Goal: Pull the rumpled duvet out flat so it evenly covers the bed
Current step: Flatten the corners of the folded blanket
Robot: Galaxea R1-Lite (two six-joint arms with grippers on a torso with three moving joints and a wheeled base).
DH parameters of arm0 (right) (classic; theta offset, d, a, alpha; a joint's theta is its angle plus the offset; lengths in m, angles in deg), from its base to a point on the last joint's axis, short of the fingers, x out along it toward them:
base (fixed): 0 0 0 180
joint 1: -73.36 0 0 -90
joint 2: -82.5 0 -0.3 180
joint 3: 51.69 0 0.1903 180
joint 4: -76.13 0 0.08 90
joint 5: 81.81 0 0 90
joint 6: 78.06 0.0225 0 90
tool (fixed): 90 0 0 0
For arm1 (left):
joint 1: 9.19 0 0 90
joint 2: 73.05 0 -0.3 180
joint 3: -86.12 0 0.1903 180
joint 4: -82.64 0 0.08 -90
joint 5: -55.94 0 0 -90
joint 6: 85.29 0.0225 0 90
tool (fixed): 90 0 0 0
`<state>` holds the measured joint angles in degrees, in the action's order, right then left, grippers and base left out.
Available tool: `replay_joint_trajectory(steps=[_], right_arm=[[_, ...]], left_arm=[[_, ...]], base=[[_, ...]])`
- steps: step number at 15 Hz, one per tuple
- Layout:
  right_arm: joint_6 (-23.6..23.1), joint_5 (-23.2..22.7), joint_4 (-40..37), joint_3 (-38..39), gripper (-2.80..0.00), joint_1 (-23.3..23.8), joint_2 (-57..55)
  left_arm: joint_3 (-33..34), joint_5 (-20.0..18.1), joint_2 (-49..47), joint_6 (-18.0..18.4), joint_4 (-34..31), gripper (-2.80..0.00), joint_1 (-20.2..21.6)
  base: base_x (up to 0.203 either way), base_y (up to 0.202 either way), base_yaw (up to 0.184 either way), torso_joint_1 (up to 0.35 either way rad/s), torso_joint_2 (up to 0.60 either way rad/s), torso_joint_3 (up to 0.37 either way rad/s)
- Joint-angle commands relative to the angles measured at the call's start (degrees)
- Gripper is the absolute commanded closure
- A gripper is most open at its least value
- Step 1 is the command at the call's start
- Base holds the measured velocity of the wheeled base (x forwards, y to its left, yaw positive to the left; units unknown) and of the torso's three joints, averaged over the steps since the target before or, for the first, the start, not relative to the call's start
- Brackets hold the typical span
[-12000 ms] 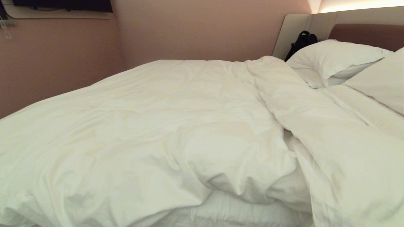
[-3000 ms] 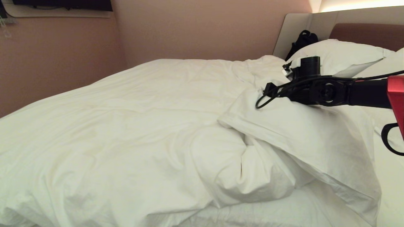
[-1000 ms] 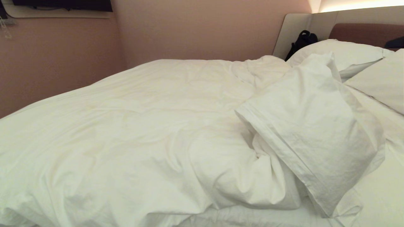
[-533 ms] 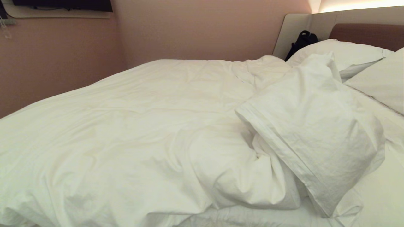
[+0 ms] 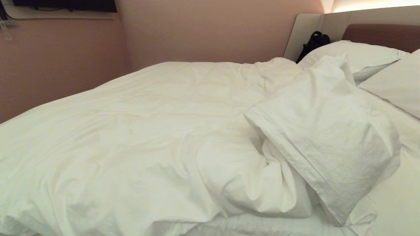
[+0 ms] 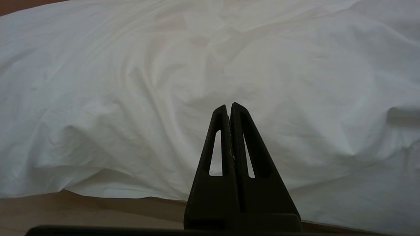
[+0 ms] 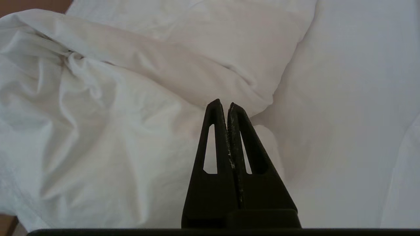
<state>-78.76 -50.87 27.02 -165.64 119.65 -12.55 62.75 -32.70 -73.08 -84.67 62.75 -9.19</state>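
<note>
Across most of the bed [image 5: 402, 196], the duvet [image 5: 147, 131] is lying spread toward the far wall, while its near corner toward the pillows is standing folded back on itself in a raised, hemmed flap [image 5: 328, 137]. Beside that flap, a strip of bare sheet [image 5: 403, 193] is showing.

Handling judgement: the duvet is looking thick, soft and puffy, with loose creases throughout. It is likely to be light for its bulk, to sag rather than hold shape, and to drag on the sheet beneath. A pinch on the flat filling is likely to slip; the stitched hem along the flap's edge, near its lower corner, is offering the firmest hold for drawing the fold out toward the pillows.

Neither arm is appearing in the head view. In the left wrist view, the left gripper [image 6: 229, 108] is sitting with its fingers pressed together on nothing, facing the duvet where it hangs over the bed's side. In the right wrist view, the right gripper [image 7: 223, 104] is likewise closed and empty, pointing at the folded corner without visibly touching it.

Beyond the bed, two pillows [image 5: 354, 55] are resting against a padded headboard [image 5: 380, 34], with a black bag [image 5: 313, 42] beside them. Pinkish walls [image 5: 203, 29] are enclosing the far side.
</note>
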Motion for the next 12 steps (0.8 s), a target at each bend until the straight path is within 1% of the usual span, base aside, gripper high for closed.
replay_joint_trajectory(steps=[1,3,4,5,7,9,10,11,12], right_arm=[[-1.97,-13.43,3.02,-0.15,0.0,2.04,-5.76],[-5.84,-17.92,4.69,-0.13,0.0,4.02,-8.87],[-7.77,-18.89,4.82,0.15,0.0,4.38,-9.65],[-9.24,-19.15,4.83,0.51,0.0,4.59,-10.09],[-14.4,-19.15,4.82,2.43,0.0,4.6,-10.7],[-21.36,-19.08,4.82,5.41,0.0,4.67,-10.89],[-23.79,-19.08,4.82,6.67,0.0,4.64,-11.21],[-26.0,-19.09,4.82,7.73,0.0,4.6,-11.77],[-26.7,-19.25,4.82,8.21,0.0,4.6,-12.37]], left_arm=[[0.0,0.04,0.02,-0.01,0.04,0.0,0.0],[0.0,0.04,0.02,-0.01,0.04,0.0,0.0],[0.0,0.04,0.02,-0.01,0.04,0.0,0.0],[0.0,0.04,0.02,-0.01,0.04,0.0,0.0],[0.0,0.04,0.02,-0.01,0.04,0.0,0.0],[0.0,0.04,0.02,-0.01,0.04,0.0,0.0],[0.0,0.04,0.02,-0.01,0.04,0.0,0.0],[0.0,0.04,0.02,-0.01,0.04,0.0,0.0],[0.0,0.04,0.02,-0.01,0.04,0.0,0.0]], base=[[0.0,0.0,0.0,0.0,0.0,0.0],[0.0,0.0,0.0,0.0,0.0,0.0],[0.0,0.0,0.0,0.0,0.0,0.0],[0.0,0.0,0.0,0.0,0.0,0.0],[0.0,0.0,0.0,0.0,0.0,0.0],[0.0,0.0,0.0,0.0,0.0,0.0],[0.0,0.0,0.0,0.0,0.0,0.0],[0.0,0.0,0.0,0.0,0.0,0.0],[0.0,0.0,0.0,0.0,0.0,0.0]])
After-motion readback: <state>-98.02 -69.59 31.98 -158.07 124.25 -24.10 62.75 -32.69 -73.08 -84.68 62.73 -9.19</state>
